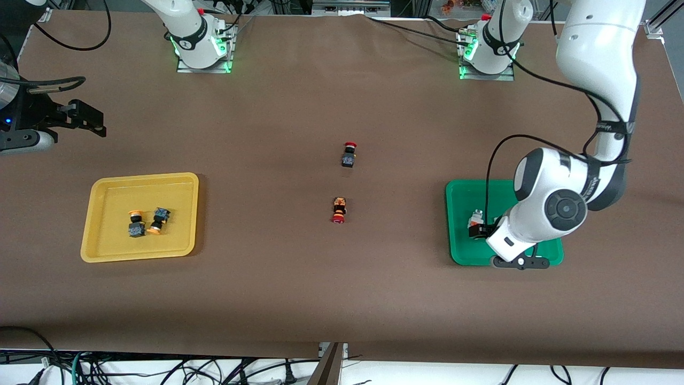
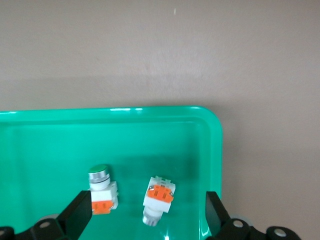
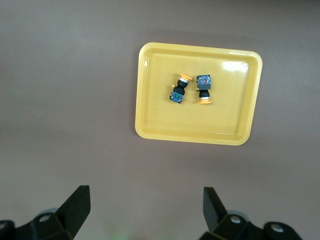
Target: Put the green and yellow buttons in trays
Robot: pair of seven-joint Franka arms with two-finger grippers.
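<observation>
The green tray (image 1: 464, 198) lies at the left arm's end of the table. In the left wrist view two green buttons (image 2: 102, 192) (image 2: 159, 197), white-grey with orange blocks, lie on their sides in the green tray (image 2: 125, 135). My left gripper (image 2: 148, 210) is open well above them, one finger at each side, holding nothing. In the front view my left gripper (image 1: 481, 230) is well above the tray, beside one button (image 1: 475, 218). The yellow tray (image 1: 107, 192) holds two yellow buttons (image 1: 137, 223) (image 1: 158, 220). My right gripper (image 1: 99, 125) waits open and empty, high over the table's right-arm end.
Two red-capped black switches lie on the brown table between the trays, one (image 1: 349, 155) farther from the front camera than the other (image 1: 339, 209). The right wrist view shows the yellow tray (image 3: 150, 100) with its two buttons (image 3: 179, 90) (image 3: 204, 89).
</observation>
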